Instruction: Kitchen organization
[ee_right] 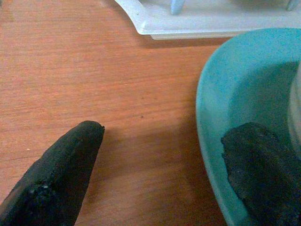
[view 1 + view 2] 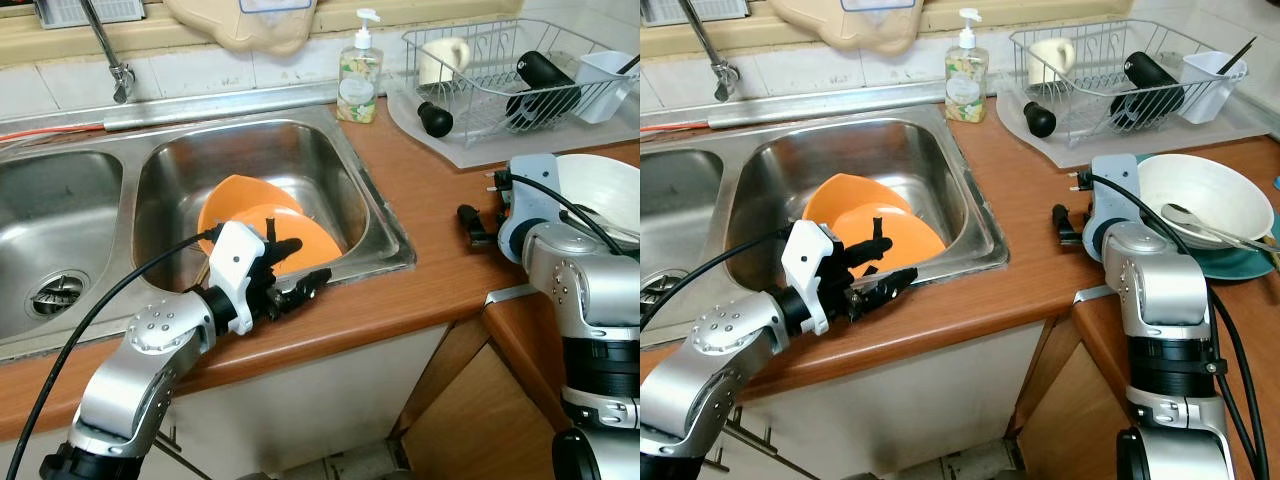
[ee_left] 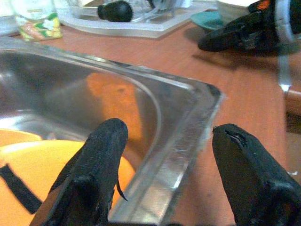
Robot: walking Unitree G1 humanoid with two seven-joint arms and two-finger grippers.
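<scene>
Two orange bowls (image 2: pixel 262 222) lean together in the right basin of the steel sink (image 2: pixel 385 232). My left gripper (image 2: pixel 297 270) is open at the basin's front right rim, one finger over the bowls and the other over the counter; in the left wrist view the rim runs between its fingers (image 3: pixel 106 141). My right gripper (image 2: pixel 1064 224) is open low over the wooden counter. In the right wrist view it straddles the edge of a teal plate (image 1: pixel 221 108). A white bowl (image 2: pixel 1205 190) with a spoon (image 2: pixel 1200 225) sits on that plate.
A wire dish rack (image 2: pixel 500 75) on a grey mat at the back right holds a white mug (image 2: pixel 443 58), a black bottle (image 2: pixel 545 80) and a white cup (image 2: pixel 605 85). A soap bottle (image 2: pixel 359 75) stands behind the sink, the faucet (image 2: pixel 108 55) at the back left.
</scene>
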